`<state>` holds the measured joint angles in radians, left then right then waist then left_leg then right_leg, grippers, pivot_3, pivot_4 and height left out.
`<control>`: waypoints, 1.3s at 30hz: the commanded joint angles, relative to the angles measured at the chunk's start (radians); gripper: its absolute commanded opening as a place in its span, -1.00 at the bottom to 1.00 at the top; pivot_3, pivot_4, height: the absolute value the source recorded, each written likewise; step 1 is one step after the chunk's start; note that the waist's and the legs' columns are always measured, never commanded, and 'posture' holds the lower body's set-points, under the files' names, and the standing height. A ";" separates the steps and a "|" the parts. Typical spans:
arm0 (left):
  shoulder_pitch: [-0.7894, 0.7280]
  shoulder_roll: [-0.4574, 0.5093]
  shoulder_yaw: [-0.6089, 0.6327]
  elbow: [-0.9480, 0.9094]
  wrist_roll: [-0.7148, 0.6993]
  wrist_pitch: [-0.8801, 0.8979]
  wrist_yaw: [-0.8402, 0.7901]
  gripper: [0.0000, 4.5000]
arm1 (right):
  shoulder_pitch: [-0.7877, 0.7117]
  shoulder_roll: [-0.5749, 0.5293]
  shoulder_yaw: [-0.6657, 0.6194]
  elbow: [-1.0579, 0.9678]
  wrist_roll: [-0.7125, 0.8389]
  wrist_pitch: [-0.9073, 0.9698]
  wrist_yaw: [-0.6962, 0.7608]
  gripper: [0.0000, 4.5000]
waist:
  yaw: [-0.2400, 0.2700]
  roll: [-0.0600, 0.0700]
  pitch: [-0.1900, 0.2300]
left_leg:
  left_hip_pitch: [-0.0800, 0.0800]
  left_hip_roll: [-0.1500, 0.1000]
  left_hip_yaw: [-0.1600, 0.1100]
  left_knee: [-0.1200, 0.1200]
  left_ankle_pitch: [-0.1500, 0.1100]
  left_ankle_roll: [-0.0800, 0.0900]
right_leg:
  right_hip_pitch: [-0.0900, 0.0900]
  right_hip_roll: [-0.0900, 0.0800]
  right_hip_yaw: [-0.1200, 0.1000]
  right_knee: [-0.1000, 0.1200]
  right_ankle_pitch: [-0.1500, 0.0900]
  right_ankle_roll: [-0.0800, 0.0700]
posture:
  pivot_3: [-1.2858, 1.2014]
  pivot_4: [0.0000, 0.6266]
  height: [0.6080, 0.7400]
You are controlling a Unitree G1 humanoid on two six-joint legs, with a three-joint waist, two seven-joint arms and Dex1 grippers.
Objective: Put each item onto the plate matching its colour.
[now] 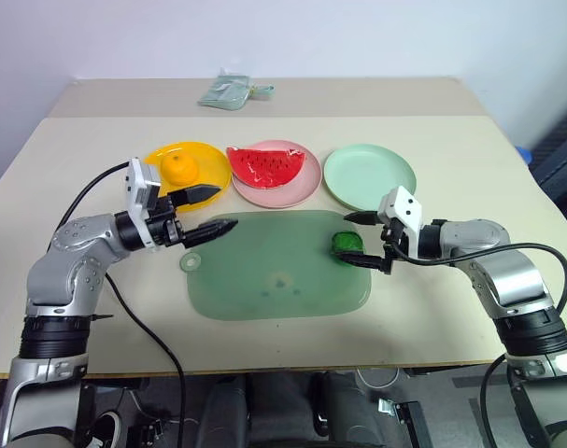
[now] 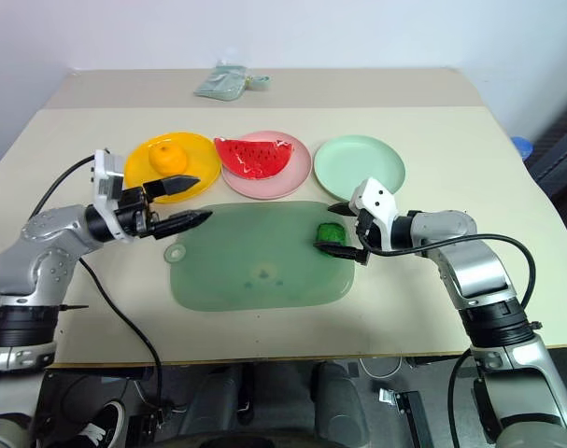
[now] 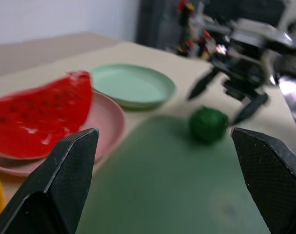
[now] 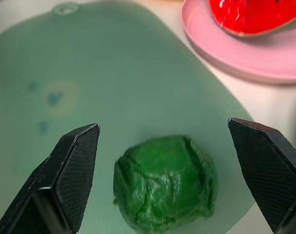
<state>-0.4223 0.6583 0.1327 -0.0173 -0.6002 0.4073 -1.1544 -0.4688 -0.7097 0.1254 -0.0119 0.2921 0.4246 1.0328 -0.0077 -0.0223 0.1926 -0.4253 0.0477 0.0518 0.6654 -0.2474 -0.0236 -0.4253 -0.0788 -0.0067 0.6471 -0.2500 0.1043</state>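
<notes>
Left end effector (image 1: 208, 211) open, pointing inward, level. Right end effector (image 1: 364, 239) open, angled inward and down.

Bright, even light from overhead; soft short shadows lie under the plates on the table (image 1: 470, 308); glare glints on the watermelon slice (image 1: 266, 165); the right gripper (image 3: 229, 95) looks blurred in the left wrist view.

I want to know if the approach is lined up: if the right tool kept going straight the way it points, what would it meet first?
Probably the green vegetable: it sits on the cutting mat between the right tool's open fingers, just ahead.
</notes>
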 commanded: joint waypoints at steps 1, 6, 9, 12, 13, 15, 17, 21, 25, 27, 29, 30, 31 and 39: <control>0.014 0.006 0.002 -0.045 -0.009 -0.032 -0.035 0.98 | 0.008 -0.017 0.025 0.016 -0.050 -0.011 0.000 0.93 | -0.002 0.000 0.000 | 0.000 0.000 0.000 0.000 0.000 0.000 | 0.000 0.000 0.000 0.000 0.000 0.000 | 0.03 -0.52 1.00; 0.010 -0.008 -0.015 -0.040 0.028 -0.079 -0.028 1.00 | -0.003 0.000 0.017 0.028 -0.060 0.012 -0.020 0.30 | -0.003 0.000 0.000 | 0.000 0.000 0.000 0.000 0.000 0.000 | 0.000 0.000 0.000 0.000 0.000 0.000 | 0.03 -0.52 1.00; -0.001 -0.012 -0.019 -0.019 0.030 -0.091 -0.036 1.00 | -0.014 0.022 -0.014 0.024 -0.036 0.003 -0.034 0.13 | -0.003 0.000 0.000 | 0.000 0.000 0.000 0.000 0.000 0.000 | 0.000 0.000 0.000 0.000 0.000 0.000 | 0.03 -0.52 1.00; -0.021 -0.021 -0.017 0.010 0.029 -0.108 -0.037 1.00 | -0.065 0.085 -0.083 0.058 -0.014 -0.030 -0.112 0.13 | -0.004 0.000 0.000 | 0.000 0.000 0.000 0.000 0.000 0.000 | 0.000 0.000 0.000 0.000 0.000 0.000 | 0.03 -0.52 1.00; -0.033 -0.032 -0.013 0.033 0.027 -0.114 -0.030 1.00 | -0.106 0.115 -0.114 0.101 -0.023 -0.055 -0.172 0.13 | -0.004 0.000 0.000 | 0.000 0.000 0.000 0.000 0.000 0.000 | 0.000 0.000 0.000 0.000 0.000 0.000 | 0.03 -0.52 1.00; -0.047 -0.061 -0.009 0.074 0.046 -0.160 -0.008 1.00 | -0.174 0.151 -0.143 0.193 -0.074 -0.116 -0.281 0.13 | -0.004 0.000 0.000 | 0.000 0.000 0.000 0.000 0.000 0.000 | 0.000 0.000 0.000 0.000 0.000 0.000 | 0.03 -0.52 1.00; -0.046 -0.078 -0.021 0.093 0.072 -0.205 -0.004 1.00 | -0.223 0.164 -0.120 0.291 -0.153 -0.161 -0.371 0.13 | -0.004 0.000 0.000 | 0.000 0.000 0.000 0.000 0.000 0.000 | 0.000 0.000 0.000 0.000 0.000 0.000 | 0.03 -0.52 1.00; -0.035 -0.105 -0.036 0.087 0.078 -0.220 -0.001 1.00 | -0.298 0.218 -0.098 0.466 -0.217 -0.218 -0.466 0.13 | -0.004 0.000 0.000 | -0.001 0.000 0.000 -0.001 0.000 0.000 | 0.000 0.000 0.000 -0.001 0.000 0.000 | 0.03 -0.52 1.00; -0.021 -0.113 -0.035 0.089 0.088 -0.242 -0.005 1.00 | -0.338 0.259 -0.105 0.542 -0.220 -0.226 -0.470 0.95 | -0.008 0.001 0.000 | -0.001 0.000 0.000 -0.001 0.000 0.000 | -0.001 0.000 0.000 -0.001 0.000 0.000 | 0.03 -0.52 1.00; -0.019 -0.112 -0.027 0.092 0.082 -0.243 -0.007 1.00 | -0.354 0.269 -0.130 0.536 -0.191 -0.210 -0.463 0.98 | -0.008 0.001 0.000 | -0.001 0.000 0.001 -0.001 0.000 0.000 | -0.001 0.000 0.000 0.000 0.000 0.000 | 0.03 -0.52 1.00; -0.017 -0.104 -0.019 0.092 0.074 -0.242 -0.017 1.00 | -0.366 0.273 -0.167 0.509 -0.162 -0.246 -0.473 0.98 | -0.008 0.001 0.001 | -0.001 0.000 0.001 -0.001 0.000 0.000 | -0.001 0.000 0.000 0.000 0.000 0.000 | 0.03 -0.52 1.00; -0.018 -0.100 -0.013 0.095 0.067 -0.237 -0.022 1.00 | -0.370 0.276 -0.191 0.490 -0.132 -0.242 -0.467 0.98 | -0.008 0.001 0.001 | -0.001 0.000 0.001 -0.001 0.000 0.000 | -0.001 0.000 0.000 0.000 0.000 0.000 | 0.03 -0.52 1.00; -0.020 -0.096 -0.009 0.099 0.063 -0.232 -0.026 1.00 | -0.371 0.277 -0.208 0.475 -0.111 -0.234 -0.462 0.98 | -0.007 0.001 0.001 | -0.001 0.000 0.001 -0.001 0.000 0.000 | -0.001 0.000 0.000 0.000 0.000 0.000 | 0.03 -0.52 1.00; -0.038 -0.064 0.017 0.138 0.054 -0.240 -0.074 1.00 | -0.196 0.252 -0.230 0.091 0.110 -0.199 -0.231 0.98 | -0.003 0.001 0.000 | -0.001 0.000 0.001 -0.001 0.000 0.000 | -0.001 0.000 0.000 0.000 0.000 0.000 | 0.03 -0.52 1.00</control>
<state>-0.4462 0.5712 0.1118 0.1198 -0.5253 0.1824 -1.2138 -0.7050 -0.4377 -0.0938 0.2187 0.3187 0.2069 0.7163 -0.0106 -0.0214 0.1930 -0.4261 0.0479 0.0523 0.6642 -0.2474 -0.0234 -0.4265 -0.0789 -0.0064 0.6467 -0.2498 0.1046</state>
